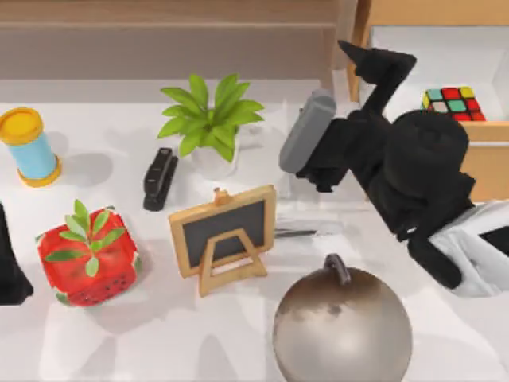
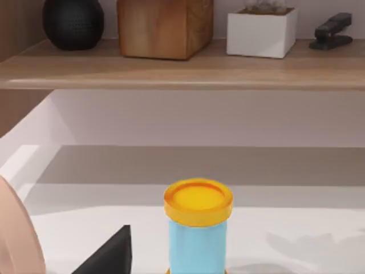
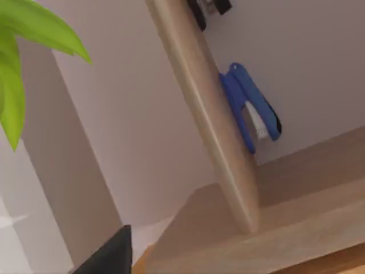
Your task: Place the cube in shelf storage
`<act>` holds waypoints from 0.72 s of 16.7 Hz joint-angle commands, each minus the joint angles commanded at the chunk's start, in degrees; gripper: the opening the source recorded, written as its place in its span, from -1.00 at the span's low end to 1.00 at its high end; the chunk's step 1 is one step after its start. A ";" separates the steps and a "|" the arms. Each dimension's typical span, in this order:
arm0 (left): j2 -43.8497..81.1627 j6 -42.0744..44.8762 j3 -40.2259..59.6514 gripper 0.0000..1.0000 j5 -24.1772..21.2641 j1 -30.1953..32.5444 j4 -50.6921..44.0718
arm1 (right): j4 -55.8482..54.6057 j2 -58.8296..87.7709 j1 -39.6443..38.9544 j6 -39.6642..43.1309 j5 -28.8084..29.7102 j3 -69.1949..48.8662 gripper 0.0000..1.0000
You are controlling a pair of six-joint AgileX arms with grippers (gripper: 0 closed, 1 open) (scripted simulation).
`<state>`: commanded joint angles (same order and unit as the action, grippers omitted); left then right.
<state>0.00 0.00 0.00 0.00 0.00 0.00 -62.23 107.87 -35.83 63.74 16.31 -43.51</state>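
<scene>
Overhead, right arm (image 1: 398, 167) bent beside cube (image 1: 453, 103), left arm (image 1: 12, 263) parked.

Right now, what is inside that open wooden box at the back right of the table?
The cube lies on the pale floor of the wooden box, near its front wall. The right arm reaches over the box and covers part of its left side, so whatever lies beneath it is hidden.
</scene>
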 joint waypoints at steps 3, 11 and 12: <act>0.00 0.00 0.00 1.00 0.00 0.00 0.00 | 22.79 2.22 -2.50 -13.72 2.40 -16.59 1.00; 0.00 0.00 0.00 1.00 0.00 0.00 0.00 | 93.28 13.28 -0.50 -44.70 -3.32 -60.00 1.00; 0.00 0.00 0.00 1.00 0.00 0.00 0.00 | 100.57 14.59 0.35 -46.97 -5.98 -65.57 1.00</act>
<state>0.00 0.00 0.00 0.00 0.00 0.00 38.34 122.46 -35.47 16.78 10.33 -109.07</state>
